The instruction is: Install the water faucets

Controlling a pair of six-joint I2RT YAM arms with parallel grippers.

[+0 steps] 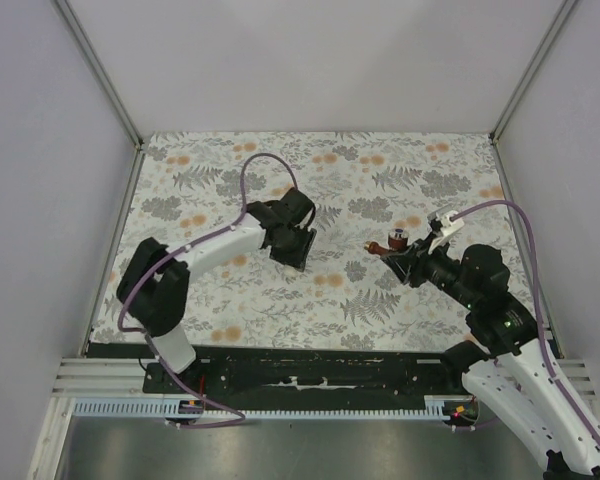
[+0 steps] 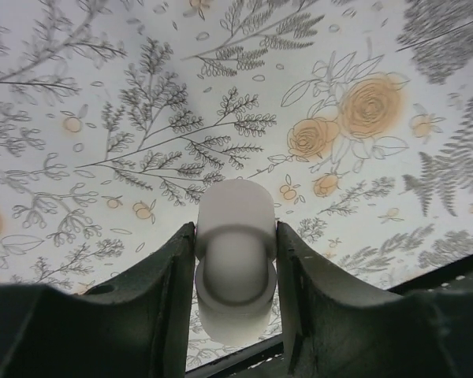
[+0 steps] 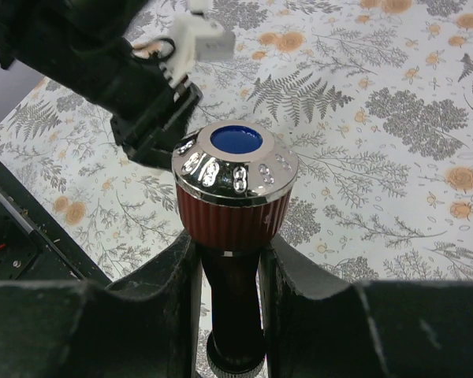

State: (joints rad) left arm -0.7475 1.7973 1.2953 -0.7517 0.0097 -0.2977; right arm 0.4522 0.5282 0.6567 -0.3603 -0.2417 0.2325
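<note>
My right gripper is shut on the water faucet, a small dark red-brown tap held above the floral table, right of centre. In the right wrist view the faucet shows a ribbed red knob with a chrome cap and blue disc, its dark stem clamped between my fingers. My left gripper is shut on a white elbow pipe fitting, held just above the cloth left of centre. The left arm's gripper also shows in the right wrist view, beyond the faucet. The two grippers are apart.
The table carries a floral cloth with white walls around it. A black rail runs along the near edge by the arm bases. Purple cables loop over both arms.
</note>
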